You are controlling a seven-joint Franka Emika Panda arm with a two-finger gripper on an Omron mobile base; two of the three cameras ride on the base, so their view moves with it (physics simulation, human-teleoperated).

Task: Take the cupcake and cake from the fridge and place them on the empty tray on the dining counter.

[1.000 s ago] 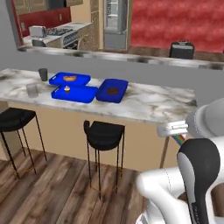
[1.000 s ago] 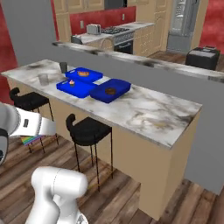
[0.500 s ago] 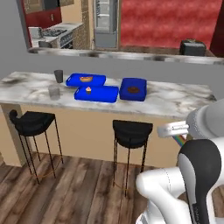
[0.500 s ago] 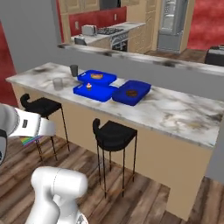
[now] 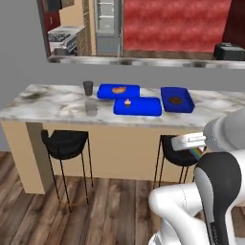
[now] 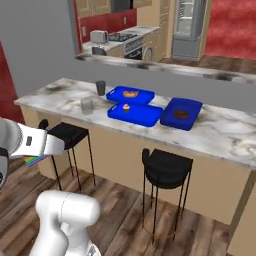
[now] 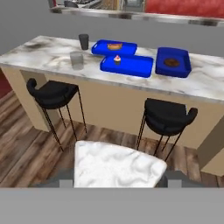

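My gripper (image 7: 118, 182) is shut on the cake (image 7: 116, 164), a white-topped wedge that fills the space between the finger tips. The cake's coloured side layers (image 5: 196, 152) show under the hand, which hangs low in front of the dining counter (image 5: 48, 103). From the other side the same layers (image 6: 34, 161) peek out below the hand. On the counter lies the blue tray (image 5: 143, 107) with the small pink-frosted cupcake (image 5: 127, 102) standing near its left end. The cupcake (image 7: 117, 59) and tray (image 7: 138, 66) lie ahead of the gripper. Far back in the kitchen stands the grey fridge (image 5: 109, 24).
Behind the tray lies a matching blue tray with a hot dog (image 5: 118, 91), and to its right one with a dark item (image 5: 177, 99). A dark cup (image 5: 88, 87) and a clear glass (image 5: 91, 107) stand left of them. Two black stools (image 5: 64, 143) (image 6: 167, 167) stand before the counter.
The base has moved, so the whole scene has shifted: the counter and trays now sit nearer and more central. The gripper keeps its hold on the cake.
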